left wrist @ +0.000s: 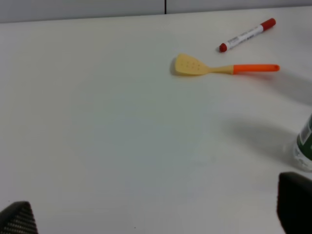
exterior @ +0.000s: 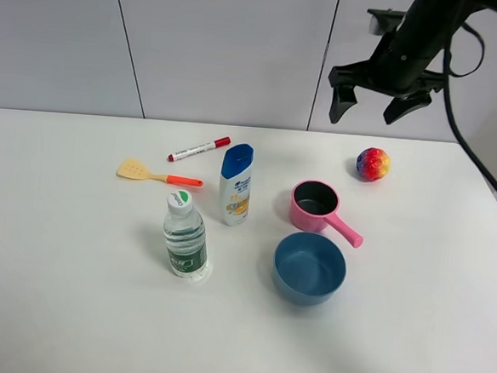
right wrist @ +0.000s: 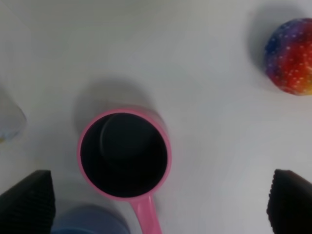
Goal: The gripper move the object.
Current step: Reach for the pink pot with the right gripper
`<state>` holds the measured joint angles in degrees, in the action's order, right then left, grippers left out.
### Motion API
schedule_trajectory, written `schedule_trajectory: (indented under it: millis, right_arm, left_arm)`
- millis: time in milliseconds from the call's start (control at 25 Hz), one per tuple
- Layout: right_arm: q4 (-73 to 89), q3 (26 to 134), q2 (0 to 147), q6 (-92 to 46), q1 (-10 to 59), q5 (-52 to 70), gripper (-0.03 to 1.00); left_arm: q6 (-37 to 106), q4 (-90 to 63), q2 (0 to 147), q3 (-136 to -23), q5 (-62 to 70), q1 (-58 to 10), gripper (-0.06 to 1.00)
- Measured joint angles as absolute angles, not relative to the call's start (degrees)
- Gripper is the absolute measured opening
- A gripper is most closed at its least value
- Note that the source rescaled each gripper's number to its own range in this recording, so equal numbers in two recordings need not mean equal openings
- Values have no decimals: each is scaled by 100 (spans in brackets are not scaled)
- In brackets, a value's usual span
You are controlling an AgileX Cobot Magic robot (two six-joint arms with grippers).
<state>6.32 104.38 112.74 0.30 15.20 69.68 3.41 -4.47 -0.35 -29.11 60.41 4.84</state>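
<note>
The object, a small pink toy saucepan (exterior: 318, 207) with a dark inside, stands upright on the white table, its handle pointing to the front right. From the right wrist view the saucepan (right wrist: 124, 153) lies straight below, between the two dark fingertips. My right gripper (exterior: 380, 104) hangs open high above the table's back right, well clear of the saucepan, with nothing in it. My left gripper (left wrist: 156, 219) shows only its two dark fingertips wide apart over bare table, open and empty; it is out of the exterior high view.
A blue bowl (exterior: 309, 268) sits just in front of the saucepan. A rainbow ball (exterior: 373, 164) lies at the back right. A shampoo bottle (exterior: 236, 184), water bottle (exterior: 184, 235), yellow spatula (exterior: 155, 175) and red marker (exterior: 199, 149) stand left of centre.
</note>
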Motion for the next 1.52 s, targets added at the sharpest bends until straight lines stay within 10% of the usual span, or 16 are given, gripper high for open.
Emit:
schedule_trajectory:
  millis: [1520]
  right_arm:
    - [315, 9730, 12460, -1000, 1604, 6989, 95]
  left_arm:
    - [341, -447, -35, -2911, 6041, 484, 100]
